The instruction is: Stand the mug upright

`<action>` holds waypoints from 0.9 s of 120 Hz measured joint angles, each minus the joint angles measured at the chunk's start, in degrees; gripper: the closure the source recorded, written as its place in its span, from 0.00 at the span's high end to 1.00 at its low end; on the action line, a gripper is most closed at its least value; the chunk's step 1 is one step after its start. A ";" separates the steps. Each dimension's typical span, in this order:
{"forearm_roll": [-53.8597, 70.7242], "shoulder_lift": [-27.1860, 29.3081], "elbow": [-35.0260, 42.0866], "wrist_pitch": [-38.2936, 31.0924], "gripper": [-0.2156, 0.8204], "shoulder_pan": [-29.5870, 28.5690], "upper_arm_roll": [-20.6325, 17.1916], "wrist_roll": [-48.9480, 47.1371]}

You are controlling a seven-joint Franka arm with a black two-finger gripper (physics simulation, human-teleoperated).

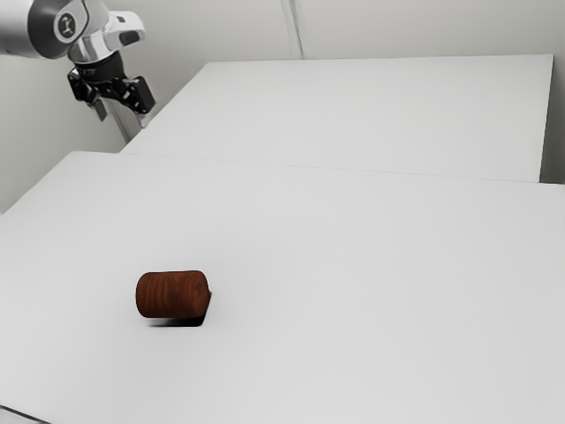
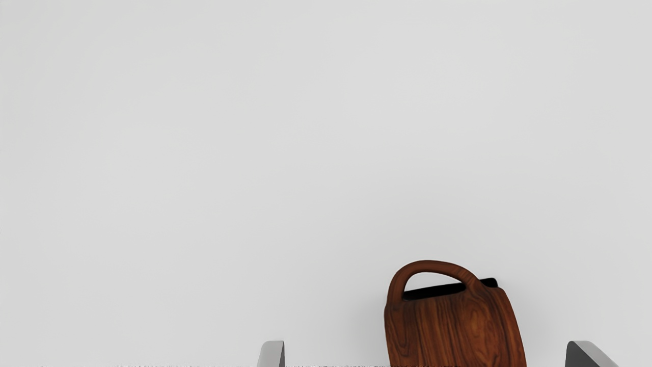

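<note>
In the exterior view my gripper [image 1: 122, 113] hangs at the upper left, high up and well away from the mug. The brown wood-grained mug [image 1: 174, 294] lies on its side on the white table [image 1: 353, 291], toward the exterior view's left. In the wrist view the gripper [image 2: 425, 351] has its fingertips wide apart, and the mug [image 2: 453, 331] appears between their lines of sight, nearer one finger, untouched. Its curved handle sticks out from its side, with a dark shadow behind it. The mug's opening cannot be made out.
A second white surface [image 1: 371, 115] stands behind the table in the exterior view. A thin dark line [image 1: 25, 414] crosses the lower left corner, and pale walls [image 1: 424, 26] rise at the back.
</note>
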State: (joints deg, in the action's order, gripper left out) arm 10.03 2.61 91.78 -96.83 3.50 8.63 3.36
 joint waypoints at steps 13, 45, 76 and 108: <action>-0.01 0.07 0.25 -0.01 0.79 -0.96 -0.02 -0.05; -0.78 2.47 1.23 0.51 0.79 -0.46 0.73 0.00; -18.60 2.80 8.55 6.99 0.79 -12.80 1.13 -0.42; -30.82 3.18 23.91 13.17 0.79 -17.49 5.22 -0.58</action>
State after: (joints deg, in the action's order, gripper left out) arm -20.79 5.79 115.68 -83.66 -13.99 13.86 2.78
